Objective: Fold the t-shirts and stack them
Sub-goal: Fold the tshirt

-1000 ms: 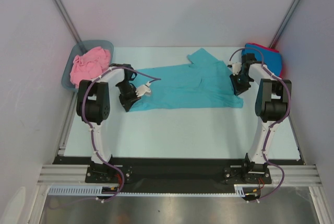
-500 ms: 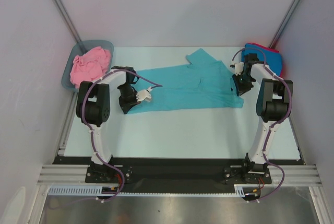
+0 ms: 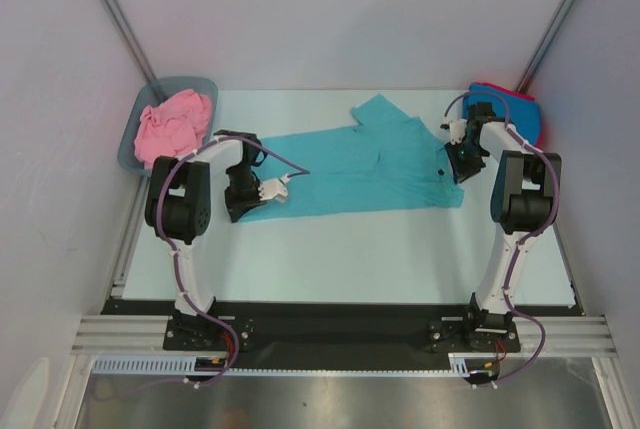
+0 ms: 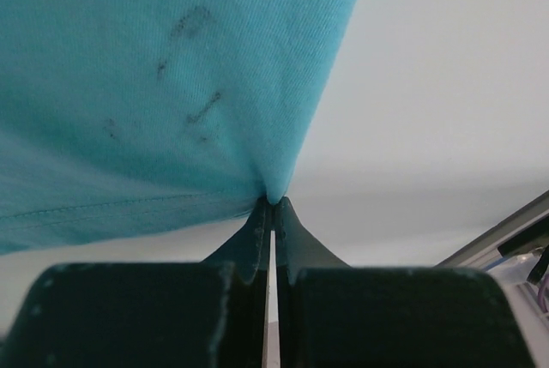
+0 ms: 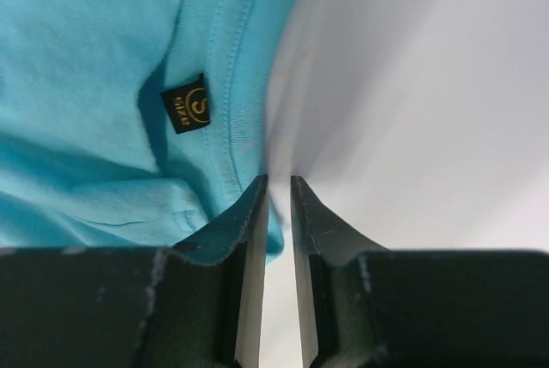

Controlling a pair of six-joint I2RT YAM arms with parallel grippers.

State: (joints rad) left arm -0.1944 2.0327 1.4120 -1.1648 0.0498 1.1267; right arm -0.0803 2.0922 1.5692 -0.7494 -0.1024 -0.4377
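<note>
One corner pinched, left claw (image 4: 273, 205) has dragged teal t-shirt (image 3: 370, 164) leftward — slightly.

Pale grey walls (image 3: 330, 9) close in a pale table (image 3: 340, 249) on three sides; metal poles (image 3: 118, 14) rise at its back corners, and an aluminium rail (image 3: 120, 334) and a brushed metal sheet (image 3: 330, 404) lie in front

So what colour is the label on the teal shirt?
The label is black with gold print, clearest in right wrist view.
</note>
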